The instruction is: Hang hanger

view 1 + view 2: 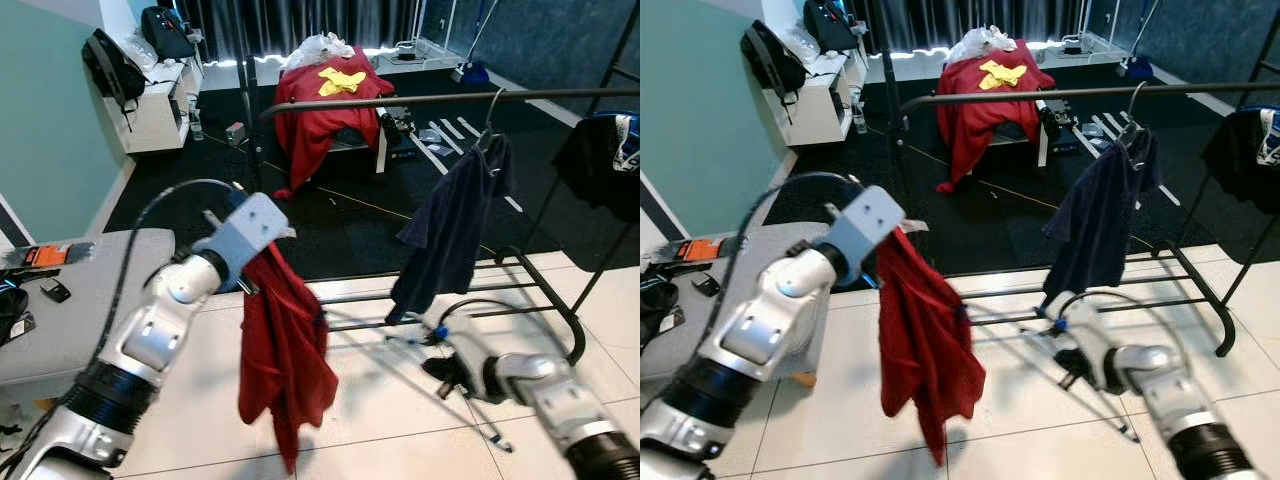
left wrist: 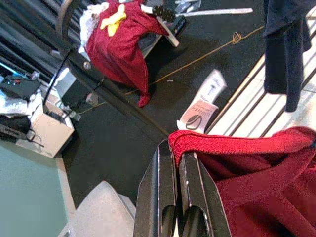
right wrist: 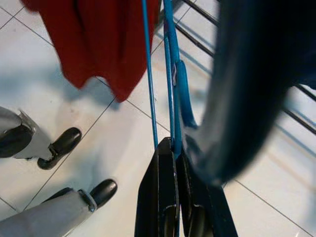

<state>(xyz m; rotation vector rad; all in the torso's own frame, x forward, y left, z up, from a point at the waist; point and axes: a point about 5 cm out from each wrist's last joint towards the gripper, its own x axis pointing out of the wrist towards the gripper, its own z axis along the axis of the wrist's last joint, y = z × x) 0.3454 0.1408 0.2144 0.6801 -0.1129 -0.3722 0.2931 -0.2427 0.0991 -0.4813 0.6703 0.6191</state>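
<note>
Left gripper [image 2: 173, 163] pinches the red shirt [image 1: 285, 350]; right gripper [image 3: 174, 148] clamps the blue hanger [image 3: 170, 74], which could snag the navy shirt [image 1: 450, 225].

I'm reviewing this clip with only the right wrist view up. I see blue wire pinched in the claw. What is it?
Observer: A blue hanger, gripped by the right claw low over the tiled floor.
Operator: And the red cloth at the top?
Observer: A red garment held up by the left claw, shut on its ribbed edge.
Operator: Is there anywhere to hang it?
Observer: Yes, a black clothes rack stands ahead, with a navy garment hanging from its rail.
</note>
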